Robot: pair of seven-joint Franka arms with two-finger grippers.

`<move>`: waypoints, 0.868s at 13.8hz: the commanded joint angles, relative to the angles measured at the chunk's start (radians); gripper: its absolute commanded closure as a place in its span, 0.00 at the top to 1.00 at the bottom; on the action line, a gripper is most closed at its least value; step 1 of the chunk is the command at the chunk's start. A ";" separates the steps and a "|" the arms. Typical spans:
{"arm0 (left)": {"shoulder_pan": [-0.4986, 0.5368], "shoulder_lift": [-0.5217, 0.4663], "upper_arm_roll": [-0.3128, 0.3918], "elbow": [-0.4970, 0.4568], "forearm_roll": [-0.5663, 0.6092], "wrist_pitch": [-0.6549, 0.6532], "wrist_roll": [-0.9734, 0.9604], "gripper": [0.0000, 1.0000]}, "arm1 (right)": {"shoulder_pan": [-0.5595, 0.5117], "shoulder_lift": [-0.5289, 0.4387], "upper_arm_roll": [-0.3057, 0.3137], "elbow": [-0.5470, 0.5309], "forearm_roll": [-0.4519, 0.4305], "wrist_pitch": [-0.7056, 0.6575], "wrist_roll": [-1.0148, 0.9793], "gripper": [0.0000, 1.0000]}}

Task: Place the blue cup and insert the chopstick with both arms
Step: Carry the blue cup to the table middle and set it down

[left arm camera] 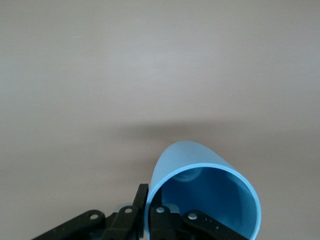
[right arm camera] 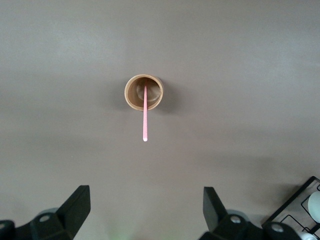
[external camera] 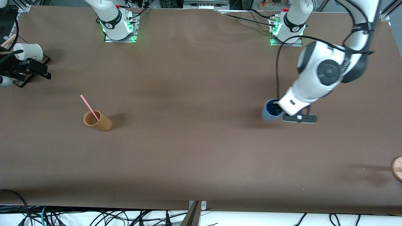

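Note:
My left gripper (external camera: 278, 108) is shut on the rim wall of the blue cup (external camera: 269, 114), one finger inside and one outside. It holds the cup tilted, well above the table at the left arm's end. The cup's bright blue inside fills the left wrist view (left arm camera: 210, 200) at the gripper (left arm camera: 148, 210). The pale pink chopstick (external camera: 89, 107) leans in the tan-orange cup (external camera: 100, 122) toward the right arm's end. My right gripper (right arm camera: 145, 210) is open and empty, high up, looking down on that cup (right arm camera: 131, 95) and chopstick (right arm camera: 145, 115).
A white cup (external camera: 29, 51) lies on a black rack (external camera: 19, 82) at the right arm's end; the rack's corner shows in the right wrist view (right arm camera: 300, 200). A round wooden piece (external camera: 397, 168) sits at the table's edge at the left arm's end.

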 commanded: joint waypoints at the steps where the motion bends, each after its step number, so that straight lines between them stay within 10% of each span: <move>1: -0.150 0.170 0.018 0.231 -0.012 -0.067 -0.167 0.00 | -0.007 -0.013 0.004 -0.012 0.004 -0.005 -0.008 1.00; 12: -0.460 0.540 0.055 0.671 -0.075 -0.092 -0.341 0.00 | -0.007 -0.013 0.002 -0.012 0.004 -0.005 -0.008 1.00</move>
